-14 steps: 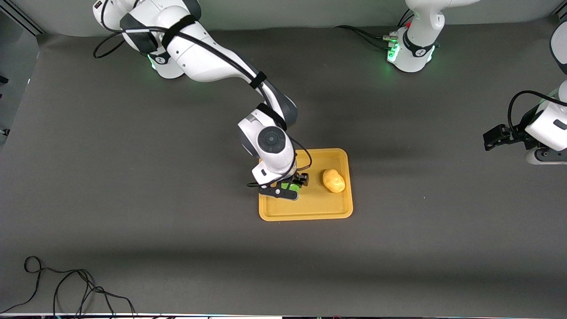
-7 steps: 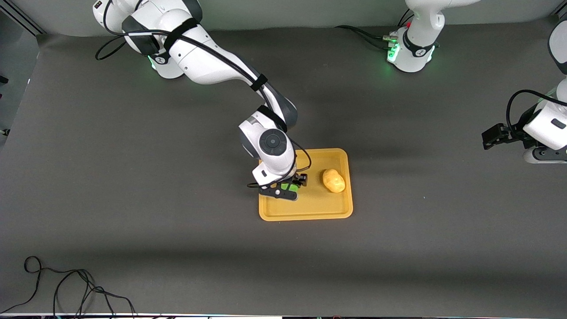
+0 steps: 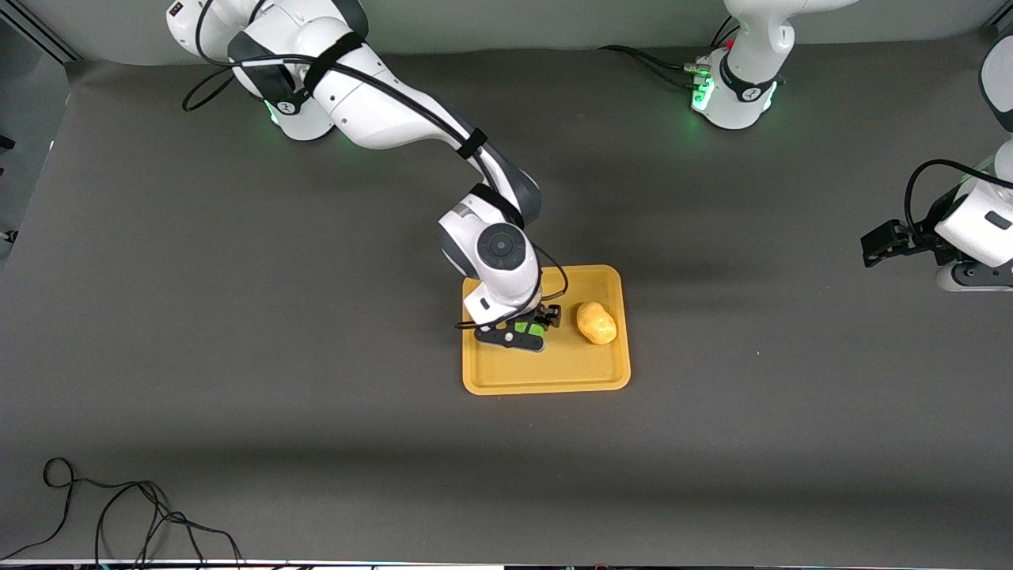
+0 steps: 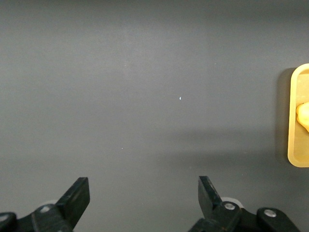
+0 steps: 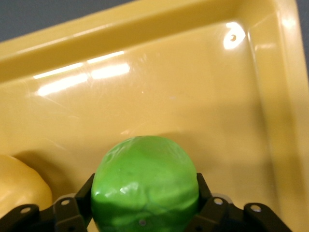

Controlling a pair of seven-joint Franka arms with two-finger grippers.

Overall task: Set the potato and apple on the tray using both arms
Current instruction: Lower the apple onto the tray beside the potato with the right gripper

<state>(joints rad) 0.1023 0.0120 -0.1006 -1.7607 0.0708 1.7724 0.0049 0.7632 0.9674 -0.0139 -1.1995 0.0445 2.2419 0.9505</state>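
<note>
From the front camera I saw my right gripper [image 3: 529, 330] over the tray [image 3: 546, 378], its fingers clamped on the apple [image 3: 525, 327], which sat low above the tray floor. Just beside it, toward the left arm's end, the potato [image 3: 596, 322] lay on the tray. The left gripper [image 3: 882, 244] waited over bare table [image 3: 237, 317] at that arm's end, fingers spread wide and holding nothing.
</note>
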